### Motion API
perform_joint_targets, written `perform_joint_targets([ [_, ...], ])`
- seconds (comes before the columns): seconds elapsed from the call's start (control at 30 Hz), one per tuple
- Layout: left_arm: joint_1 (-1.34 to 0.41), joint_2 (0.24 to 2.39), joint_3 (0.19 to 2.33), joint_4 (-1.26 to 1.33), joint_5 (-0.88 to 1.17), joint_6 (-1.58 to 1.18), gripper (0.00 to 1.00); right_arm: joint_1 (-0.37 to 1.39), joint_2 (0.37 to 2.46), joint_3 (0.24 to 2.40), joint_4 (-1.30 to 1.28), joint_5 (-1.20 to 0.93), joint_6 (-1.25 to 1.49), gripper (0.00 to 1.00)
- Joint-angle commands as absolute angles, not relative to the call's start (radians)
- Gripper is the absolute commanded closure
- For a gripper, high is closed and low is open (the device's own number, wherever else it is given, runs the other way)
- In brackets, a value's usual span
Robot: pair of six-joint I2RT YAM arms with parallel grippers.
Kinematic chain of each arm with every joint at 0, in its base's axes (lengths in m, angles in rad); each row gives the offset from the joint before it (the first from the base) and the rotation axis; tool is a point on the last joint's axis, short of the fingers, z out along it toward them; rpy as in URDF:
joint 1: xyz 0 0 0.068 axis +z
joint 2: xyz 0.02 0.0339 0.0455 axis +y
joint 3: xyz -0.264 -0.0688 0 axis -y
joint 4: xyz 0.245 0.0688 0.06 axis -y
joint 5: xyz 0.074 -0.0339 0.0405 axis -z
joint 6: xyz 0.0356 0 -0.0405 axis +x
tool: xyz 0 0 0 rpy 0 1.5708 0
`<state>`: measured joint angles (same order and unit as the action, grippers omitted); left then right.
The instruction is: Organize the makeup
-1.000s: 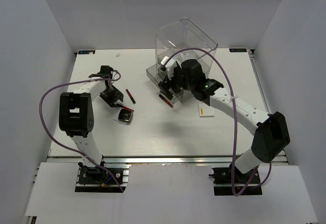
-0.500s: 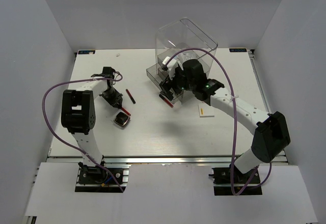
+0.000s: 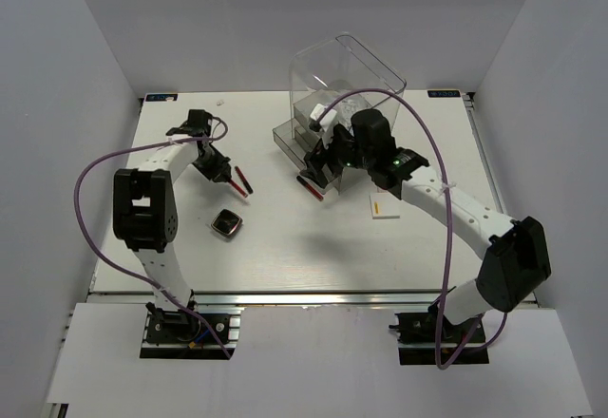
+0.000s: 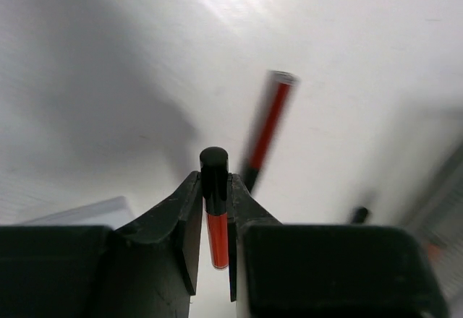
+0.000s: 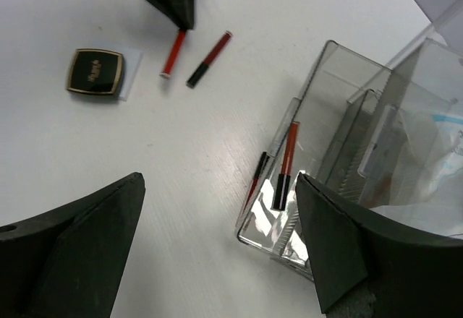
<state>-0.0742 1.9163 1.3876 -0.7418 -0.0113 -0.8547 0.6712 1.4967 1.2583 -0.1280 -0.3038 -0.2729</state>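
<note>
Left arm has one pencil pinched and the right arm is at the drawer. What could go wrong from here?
1. The left gripper jaws pinch the held pencil only at their tips, so it may pivot or slip in transit.
2. The loose pencil lies close by; a low swing could knock it away.
3. The right gripper hangs open at the open drawer, so the arms may clash there.

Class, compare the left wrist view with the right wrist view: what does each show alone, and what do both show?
Only the left wrist view: close up, the left gripper pinching the held pencil by its black cap. Only the right wrist view: the black compact, the clear drawer with a stored pencil inside, and the open right gripper. Both: the left gripper, its held pencil and the loose pencil lying beside it.
</note>
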Motion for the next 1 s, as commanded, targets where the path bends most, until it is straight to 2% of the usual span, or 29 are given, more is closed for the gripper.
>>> perform_joint_targets([
  [0.0,-0.078,1.780,1.433,-0.664,0.096,-0.896,1.00,0.651,1.422,1.230,-0.060,-0.467,-0.294,0.11],
  [0.2,-0.104,1.680,1.373,-0.493,0.247,-0.974,1.00,0.607,1.365,1.193,-0.021,-0.666,-0.310,0.14],
  [0.3,-0.146,1.678,1.387,-0.414,0.285,-1.006,1.00,0.572,1.361,1.201,-0.037,-0.756,-0.298,0.30],
  [0.33,-0.153,1.684,1.394,-0.397,0.294,-1.018,1.00,0.557,1.359,1.204,-0.044,-0.782,-0.285,0.54],
  [0.37,-0.161,1.699,1.407,-0.370,0.304,-1.020,1.00,0.542,1.358,1.206,-0.048,-0.823,-0.275,0.73],
  [0.43,-0.186,1.721,1.451,-0.348,0.325,-1.026,1.00,0.509,1.345,1.206,-0.049,-0.822,-0.239,1.00],
  [0.7,-0.261,1.870,1.618,-0.308,0.334,-1.040,1.00,0.479,1.286,1.154,-0.049,-0.755,-0.187,1.00],
  [0.77,-0.273,1.900,1.664,-0.311,0.325,-1.042,1.00,0.474,1.263,1.132,-0.051,-0.741,-0.187,0.96],
  [0.97,-0.314,2.035,1.807,-0.391,0.270,-1.028,0.97,0.451,1.221,1.088,-0.055,-0.729,-0.187,0.93],
])
